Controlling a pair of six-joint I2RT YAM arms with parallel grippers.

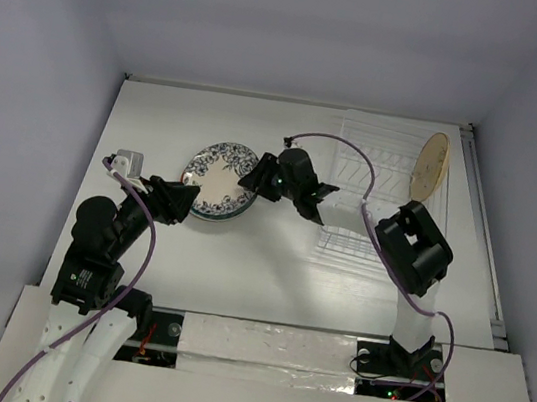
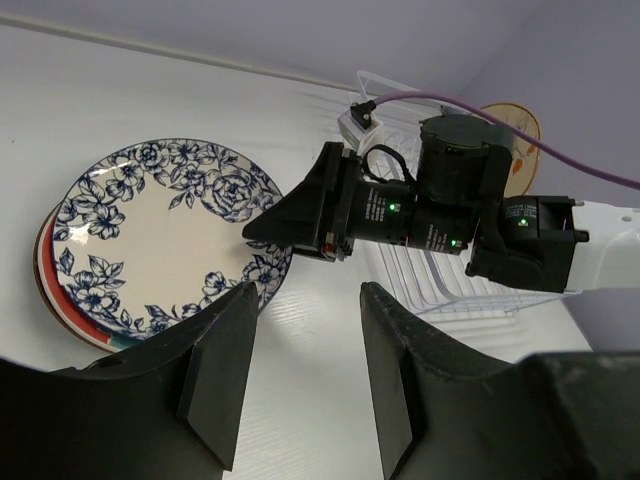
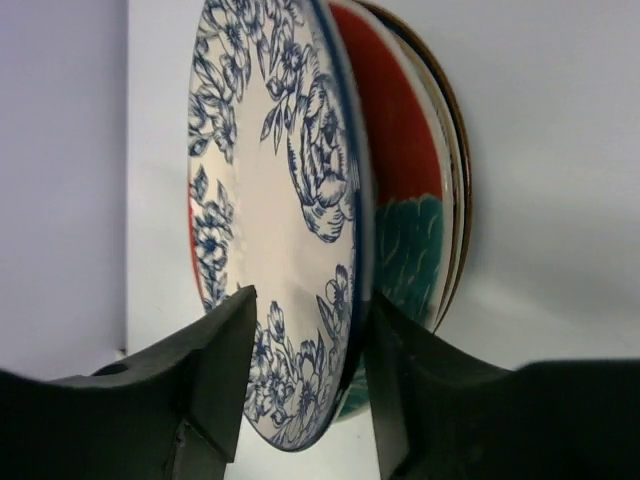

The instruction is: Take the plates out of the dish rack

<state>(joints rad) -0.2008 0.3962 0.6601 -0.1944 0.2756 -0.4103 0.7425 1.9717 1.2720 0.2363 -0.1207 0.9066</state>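
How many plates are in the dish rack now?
1: the tan plate stands upright at the dish rack's far right corner. The right arm covers part, so another may be hidden.

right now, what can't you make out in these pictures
- lower plates: top view, floral plate covers them; wrist views show only edges, count unclear
- rack: top view, white wires fade into white table, right arm crosses it
- tan plate: motif too small in top view, partly arm-blocked in left wrist view
- right hand: right wrist view, fingers straddle floral plate's rim, contact unclear
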